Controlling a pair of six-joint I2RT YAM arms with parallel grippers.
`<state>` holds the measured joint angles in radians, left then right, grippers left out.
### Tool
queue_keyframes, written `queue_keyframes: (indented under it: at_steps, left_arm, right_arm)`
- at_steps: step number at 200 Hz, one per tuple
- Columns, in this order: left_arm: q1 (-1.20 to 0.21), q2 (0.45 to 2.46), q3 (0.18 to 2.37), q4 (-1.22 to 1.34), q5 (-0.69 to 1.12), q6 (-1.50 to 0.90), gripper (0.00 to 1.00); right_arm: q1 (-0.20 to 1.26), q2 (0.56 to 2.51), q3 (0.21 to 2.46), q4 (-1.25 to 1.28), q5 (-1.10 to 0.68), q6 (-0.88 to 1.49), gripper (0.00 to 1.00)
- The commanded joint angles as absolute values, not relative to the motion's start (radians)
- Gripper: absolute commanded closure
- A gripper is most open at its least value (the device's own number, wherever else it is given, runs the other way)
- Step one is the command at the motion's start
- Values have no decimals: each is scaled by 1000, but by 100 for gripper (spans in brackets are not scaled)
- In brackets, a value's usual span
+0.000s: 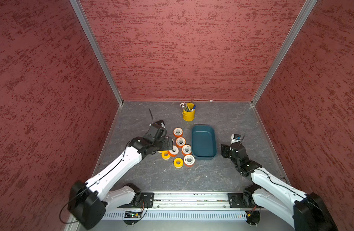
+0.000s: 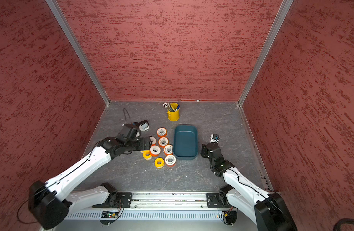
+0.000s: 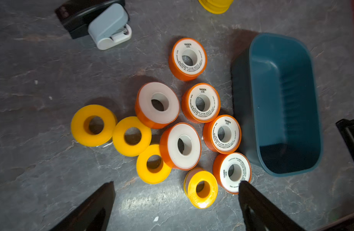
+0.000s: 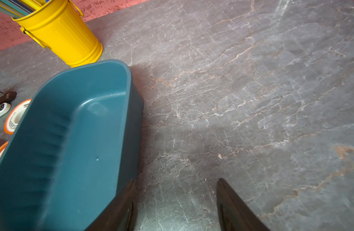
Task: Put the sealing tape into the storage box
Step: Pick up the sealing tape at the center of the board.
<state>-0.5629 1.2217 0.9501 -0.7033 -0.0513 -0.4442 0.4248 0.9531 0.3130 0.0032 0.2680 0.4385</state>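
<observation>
From where I stand, nothing has gone in yet. The dark teal, shallow plastic storage box (image 1: 203, 141) with rounded corners sits empty on the grey marbled tabletop (image 1: 212, 176), and its floor is bare in both top views. All of the sealing tape (image 3: 180, 146) lies on the table in one loose cluster just beside the box's long wall, on the left arm's side. I count ten rolls in the left wrist view. Six are orange-sided rolls (image 3: 200, 102) with white faces, four of them lined along the box wall. The other four are smaller yellow rolls (image 3: 132, 136) towards the cluster's outer edge, several touching their neighbours.

The left gripper (image 3: 176, 184) hangs over the cluster with its jaws spread wide and nothing between them. One fingertip (image 3: 246, 187) overlaps the orange roll nearest the box corner, though I cannot tell whether it touches. The right gripper (image 4: 176, 181) sits low on the box's other side, jaws partly apart over bare table and holding nothing, with one finger close against the box wall.

A yellow metal bucket of pens (image 1: 188, 116) and a black-and-grey stapler-like tool (image 3: 104, 26) lie further back, outside the job. To my eye the work is at its very start, with all ten rolls left to move.
</observation>
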Motion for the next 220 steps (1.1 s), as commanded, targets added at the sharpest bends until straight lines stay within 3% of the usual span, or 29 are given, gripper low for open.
queue_keyframes:
  at_steps: [1,89,220]
  left_arm:
    - [-574,1341,1028,-582,-91,-421,0]
    - [-521,1951,1548,-706,-66,-293,0]
    - [-542,2186,1686,-771,-157,-295,0]
  right_arm:
    - [431,954,341,29,263,447,35]
    - [430,1033,369,40,256,442,35]
    - [431,1060,383,35,253,440,33]
